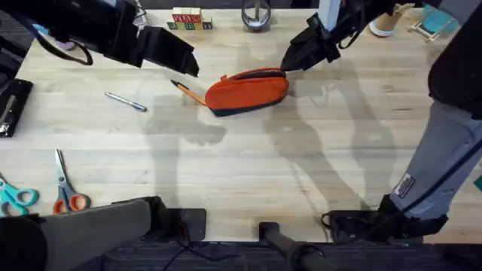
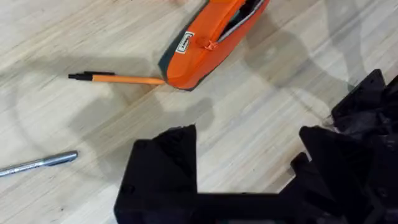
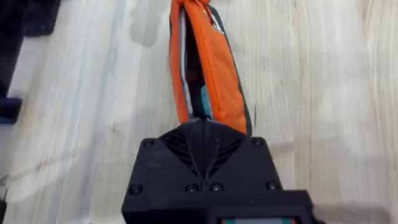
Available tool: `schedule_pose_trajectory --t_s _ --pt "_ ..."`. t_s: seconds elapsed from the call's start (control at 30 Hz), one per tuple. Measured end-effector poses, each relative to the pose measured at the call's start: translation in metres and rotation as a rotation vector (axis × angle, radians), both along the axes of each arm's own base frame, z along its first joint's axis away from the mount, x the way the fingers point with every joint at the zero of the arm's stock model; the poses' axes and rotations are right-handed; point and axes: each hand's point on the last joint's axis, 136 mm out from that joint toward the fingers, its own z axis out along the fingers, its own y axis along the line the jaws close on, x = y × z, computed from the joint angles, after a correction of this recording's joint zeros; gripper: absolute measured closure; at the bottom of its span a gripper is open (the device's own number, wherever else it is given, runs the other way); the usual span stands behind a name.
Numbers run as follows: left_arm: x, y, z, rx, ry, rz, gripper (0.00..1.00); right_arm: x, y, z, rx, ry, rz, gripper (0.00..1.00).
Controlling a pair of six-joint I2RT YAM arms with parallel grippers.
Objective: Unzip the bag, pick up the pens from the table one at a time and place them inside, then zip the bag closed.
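Observation:
The orange bag (image 1: 245,90) with a navy base lies on the table (image 1: 248,165) at the back middle. Its zipper gapes open along the top (image 3: 193,62). My right gripper (image 1: 289,62) sits at the bag's right end, its fingers (image 3: 202,124) shut together on that end of the bag. The orange pen (image 1: 188,92) lies touching the bag's left end (image 2: 121,78). Further left, the silver pen (image 1: 126,102) lies alone (image 2: 40,163). My left gripper (image 1: 187,65) hovers open above the orange pen and left of the bag, with nothing between its fingers (image 2: 165,168).
Orange-handled scissors (image 1: 69,197) and teal scissors (image 1: 15,197) lie at the front left. A black case (image 1: 11,105) sits at the left edge. Letter blocks (image 1: 188,19) and a metal ring stand (image 1: 256,15) line the back edge.

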Motion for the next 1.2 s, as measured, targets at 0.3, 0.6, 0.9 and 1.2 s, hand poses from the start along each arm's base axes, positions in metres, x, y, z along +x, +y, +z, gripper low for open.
schedule_pose_trajectory --t_s 0.3,0.6,0.9,1.2 --pt "0.000 0.000 0.000 0.000 0.000 0.000 0.007 -0.005 0.011 -0.016 0.033 0.063 0.018 0.971" --pt "0.000 0.000 0.000 0.000 0.000 0.000 0.006 -0.012 0.028 -0.037 0.036 0.110 0.058 0.971" --pt "0.000 0.000 0.000 0.000 0.000 0.000 0.006 -0.015 0.033 -0.041 0.035 0.127 0.067 0.812" --pt "0.000 0.000 0.000 0.000 0.000 0.000 0.006 -0.016 0.035 -0.039 0.037 0.155 0.052 0.006"
